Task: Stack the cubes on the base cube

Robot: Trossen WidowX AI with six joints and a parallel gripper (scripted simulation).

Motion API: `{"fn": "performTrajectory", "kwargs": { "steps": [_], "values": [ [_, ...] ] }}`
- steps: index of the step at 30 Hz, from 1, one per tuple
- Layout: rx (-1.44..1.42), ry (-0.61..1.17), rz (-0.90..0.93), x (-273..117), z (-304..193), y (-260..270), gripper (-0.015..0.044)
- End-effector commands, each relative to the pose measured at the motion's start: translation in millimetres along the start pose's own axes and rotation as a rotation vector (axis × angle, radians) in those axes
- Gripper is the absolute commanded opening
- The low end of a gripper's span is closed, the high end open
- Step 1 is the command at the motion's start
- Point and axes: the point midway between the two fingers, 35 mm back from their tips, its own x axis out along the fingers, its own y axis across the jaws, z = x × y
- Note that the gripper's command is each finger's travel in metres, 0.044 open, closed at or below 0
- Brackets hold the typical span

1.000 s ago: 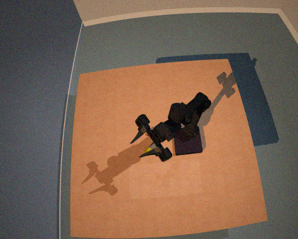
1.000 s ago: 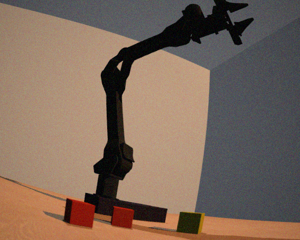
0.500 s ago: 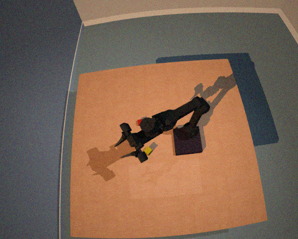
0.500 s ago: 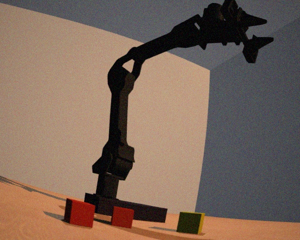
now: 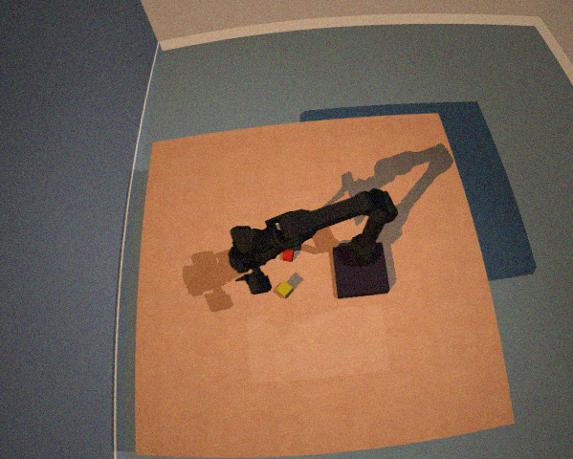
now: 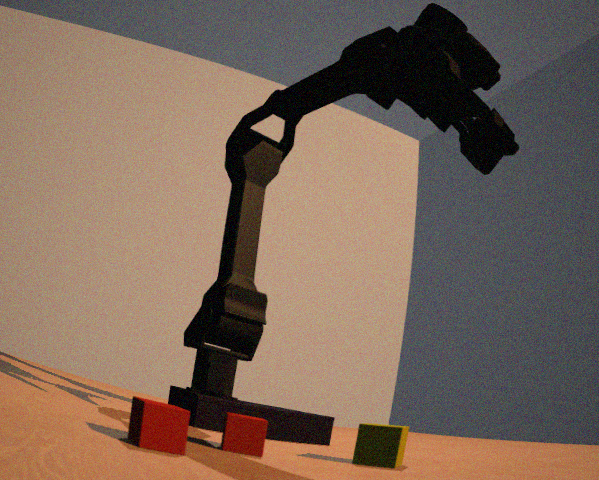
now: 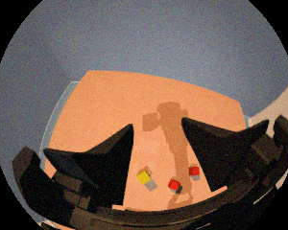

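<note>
A yellow cube (image 5: 284, 289) (image 6: 379, 445) (image 7: 143, 177) sits on the table. A red cube (image 5: 288, 255) (image 6: 245, 435) (image 7: 174, 184) sits near it. Another red cube (image 6: 162, 426) (image 7: 194, 171) stands farther from the yellow one; the arm hides it in the top view. All three stand apart on the table, none stacked. The frames do not show which is fixed. My gripper (image 7: 157, 125) is open and empty, its fingers wide apart. It hangs high above the table, tilted down, with all three cubes visible below in the wrist view.
The arm's dark base (image 5: 361, 276) (image 6: 299, 426) stands on the orange table (image 5: 325, 404) (image 7: 120, 91) near the cubes. The arm reaches over the cubes' area and casts long shadows. Blue walls (image 5: 54, 197) (image 6: 521, 310) rise beyond the table.
</note>
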Motion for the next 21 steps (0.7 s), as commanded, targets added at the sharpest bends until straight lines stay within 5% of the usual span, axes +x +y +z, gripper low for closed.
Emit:
{"fn": "performTrajectory", "kwargs": {
  "steps": [1,21],
  "values": [
    [0.082,0.159,-0.023,16.0,-42.5,-20.9,0.0265],
    [0.543,0.834,-0.106,7.5,-224.5,-77.7,0.0265]
  ]
}}
